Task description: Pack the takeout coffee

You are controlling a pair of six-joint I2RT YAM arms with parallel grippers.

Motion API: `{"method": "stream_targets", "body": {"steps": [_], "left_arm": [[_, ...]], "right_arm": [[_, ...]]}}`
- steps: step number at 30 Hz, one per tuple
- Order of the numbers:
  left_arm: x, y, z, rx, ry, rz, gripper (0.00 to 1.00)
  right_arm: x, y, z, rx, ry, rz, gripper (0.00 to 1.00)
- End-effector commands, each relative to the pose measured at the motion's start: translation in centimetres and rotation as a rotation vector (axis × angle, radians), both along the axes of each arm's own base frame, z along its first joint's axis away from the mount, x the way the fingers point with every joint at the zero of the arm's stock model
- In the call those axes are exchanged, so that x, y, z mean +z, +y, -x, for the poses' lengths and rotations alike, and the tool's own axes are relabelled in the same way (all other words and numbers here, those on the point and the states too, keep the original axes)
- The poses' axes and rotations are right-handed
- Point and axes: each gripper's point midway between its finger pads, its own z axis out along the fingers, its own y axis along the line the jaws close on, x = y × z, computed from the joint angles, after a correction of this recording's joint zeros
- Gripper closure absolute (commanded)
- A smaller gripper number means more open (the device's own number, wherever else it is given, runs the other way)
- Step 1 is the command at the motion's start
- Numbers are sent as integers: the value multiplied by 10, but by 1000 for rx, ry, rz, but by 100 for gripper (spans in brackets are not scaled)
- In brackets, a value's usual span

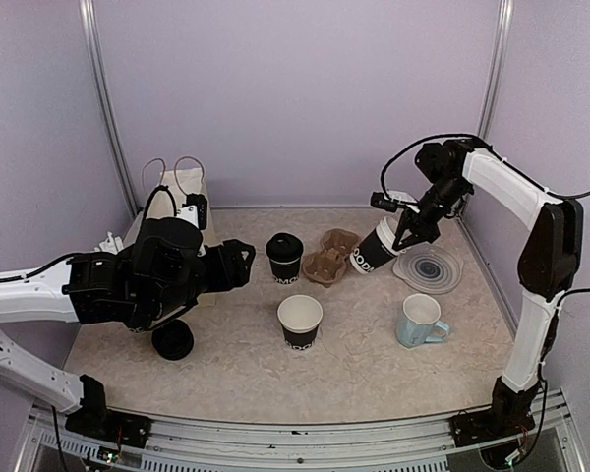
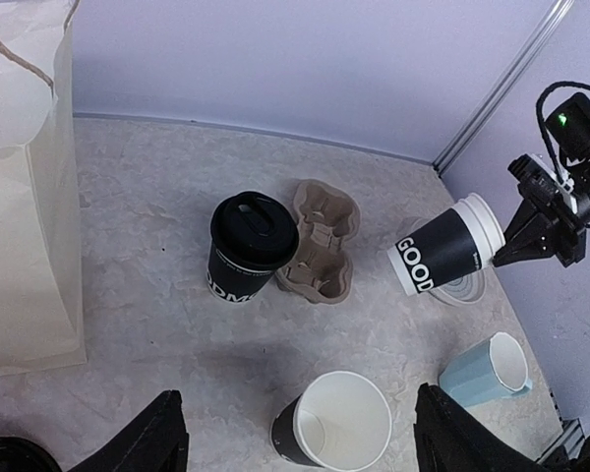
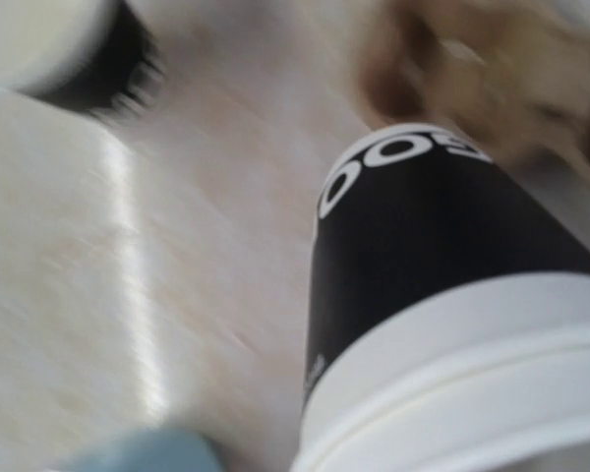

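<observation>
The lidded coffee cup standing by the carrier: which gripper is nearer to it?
Left. The left gripper is open, raised in the air short of the lidded cup; the right gripper holds a tilted cup beyond the carrier.

Soft, even light; right wrist view heavily motion-blurred.

The right jaws pinch the white rim of a black cup [image 1: 377, 248], and the cup tips sideways. Its bottom points at a brown cup tray [image 1: 331, 258]. Some way in front of the left jaws stands a lidded cup [image 1: 284, 256]. An open cup [image 1: 300, 321] stands on the worktop [image 1: 354, 369], between both jaws and nearer the arm bases.
</observation>
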Motion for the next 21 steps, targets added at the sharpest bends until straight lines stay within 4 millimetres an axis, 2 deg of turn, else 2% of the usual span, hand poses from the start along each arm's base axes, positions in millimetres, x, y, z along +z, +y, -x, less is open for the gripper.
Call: {"method": "stream_targets", "body": {"steps": [1,7,11,15,21], "left_arm": [[-1,-5,-2,-16,-8,-7,22],[-3,-5,-1,-19,-1,-2,22],[-5,-6,-1,-22,4,-3,22],[-6,-5,-1,-19,5,-8,22],[-14,-5,-1,-21,13,-15,22]], "right_arm": [[-9,-33,-33,-82,-115,245,100],[-27,-52,-67,-118,-163,405,100],[-39,-51,-80,-107,-169,438,100],[-56,-47,-86,-92,-155,478,100],[-65,-37,-89,-64,-163,498,100]]}}
